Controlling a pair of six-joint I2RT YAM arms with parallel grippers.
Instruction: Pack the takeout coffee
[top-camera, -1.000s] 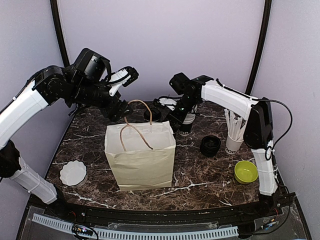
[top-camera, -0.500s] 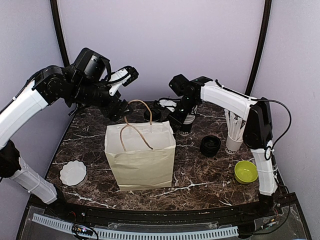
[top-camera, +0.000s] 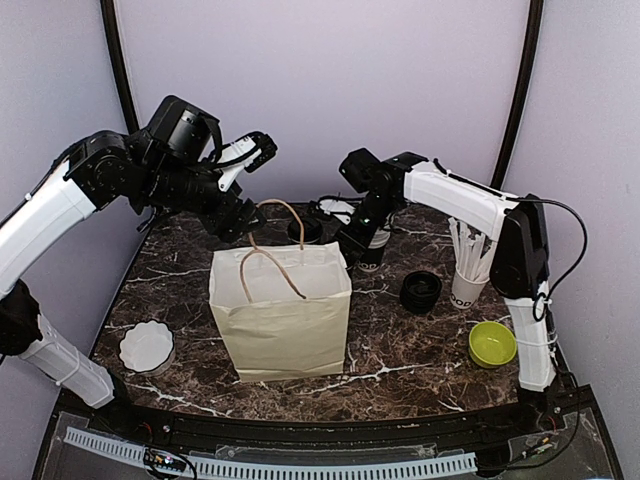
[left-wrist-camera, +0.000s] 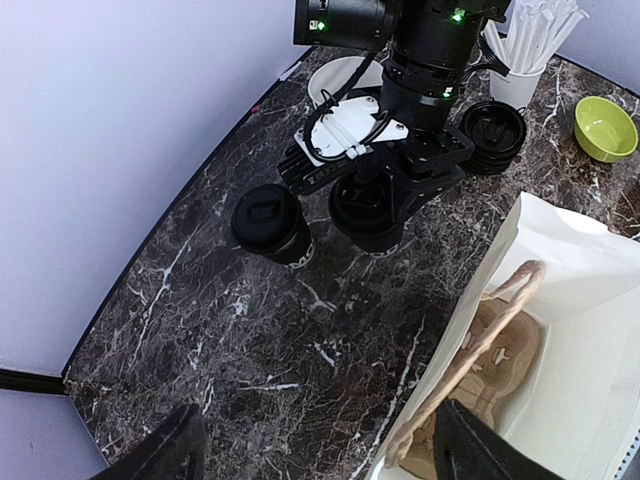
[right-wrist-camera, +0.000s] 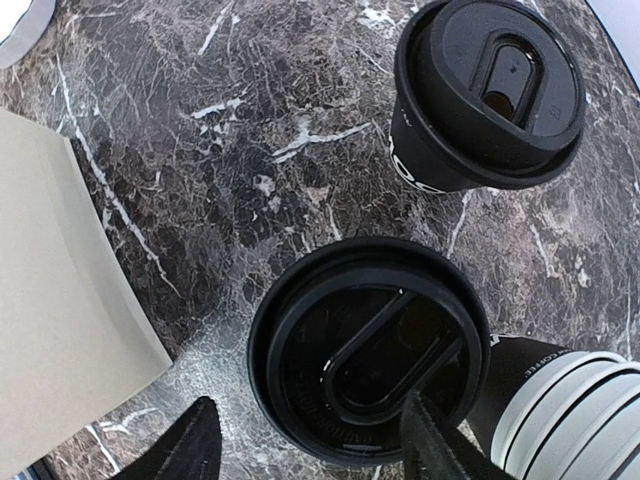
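The dark marble table (top-camera: 400, 350) holds a paper bag (top-camera: 282, 315) in the middle, a white dish (top-camera: 146, 346) lower left, a green bowl (top-camera: 492, 343) lower right, a cup of sticks (top-camera: 466, 280) and black lids (top-camera: 421, 291) at right, and coffee cups (left-wrist-camera: 272, 225) near the top.

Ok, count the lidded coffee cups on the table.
2. One cup stands under the right end effector, beside the bag; the other cup stands apart, behind the bag. A cut-off cup-like thing nearby may be another.

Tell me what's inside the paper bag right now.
The paper bag stands open; the left wrist view shows only a brown cardboard insert at its bottom. The rest of the inside is hidden by the bag's walls.
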